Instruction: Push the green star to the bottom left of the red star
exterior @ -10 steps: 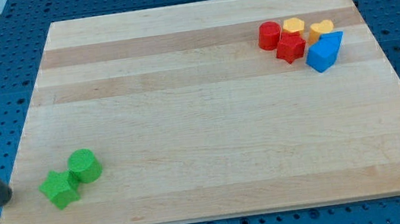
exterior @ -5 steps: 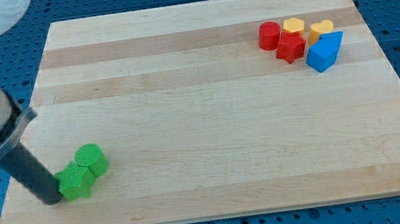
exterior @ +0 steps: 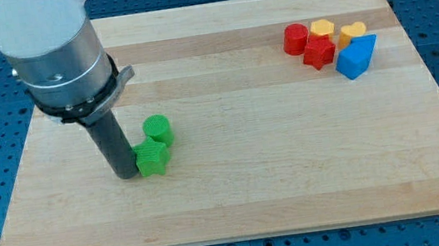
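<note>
The green star [exterior: 153, 158] lies on the wooden board [exterior: 292, 164], left of centre. A green cylinder [exterior: 157, 130] touches it on its upper right. My tip [exterior: 127, 174] is down on the board and presses against the star's left side. The red star [exterior: 319, 52] sits far off at the view's top right, inside a tight cluster of blocks.
Around the red star: a red cylinder [exterior: 296, 39] on its upper left, a yellow block [exterior: 323, 28] above it, a yellow heart [exterior: 351, 34] on its upper right, a blue block [exterior: 357, 56] on its right. The arm's grey body [exterior: 50, 43] looms over the board's upper left.
My tip has swept in from the board's lower left edge and pushed the green star and the green cylinder right and up, towards the board's middle.
</note>
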